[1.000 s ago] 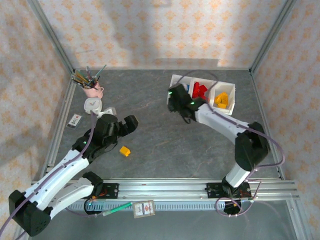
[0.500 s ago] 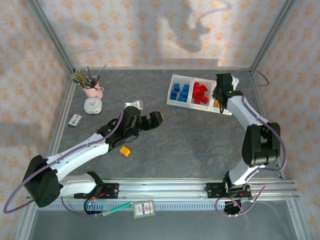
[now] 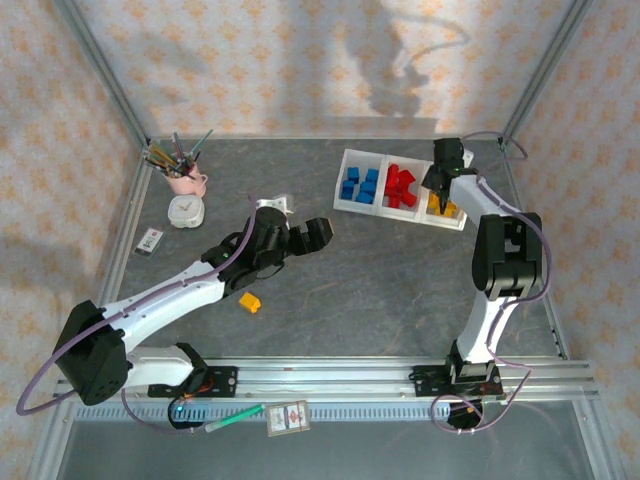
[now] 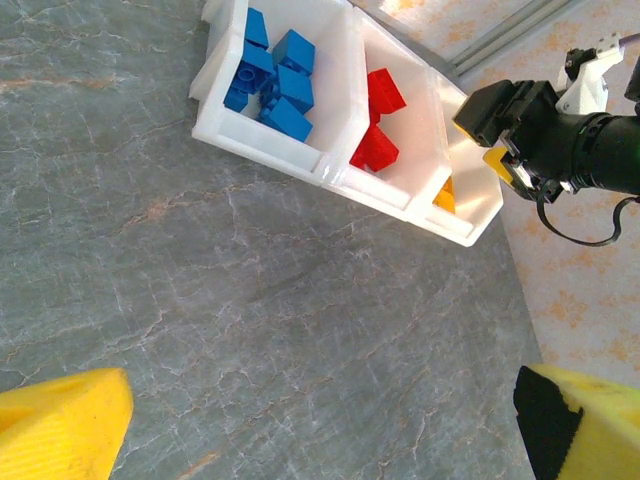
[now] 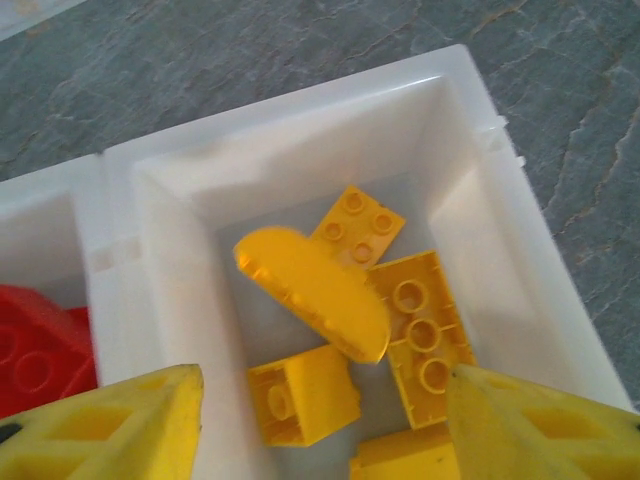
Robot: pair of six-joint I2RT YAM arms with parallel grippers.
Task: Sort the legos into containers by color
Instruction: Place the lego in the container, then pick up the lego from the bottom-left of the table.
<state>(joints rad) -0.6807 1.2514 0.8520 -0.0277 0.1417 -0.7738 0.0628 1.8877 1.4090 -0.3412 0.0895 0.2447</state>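
One yellow lego (image 3: 250, 301), probably the last, lay on the table (image 3: 380, 280). The right gripper (image 3: 438, 195), spread, had swung over the containers' (image 3: 356, 206) yellow compartment; the left gripper (image 3: 312, 236), spread, had drifted past the lego.

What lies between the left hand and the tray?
Nothing: a bare stretch of grey table separates the left hand from the tray, as the left wrist view shows.
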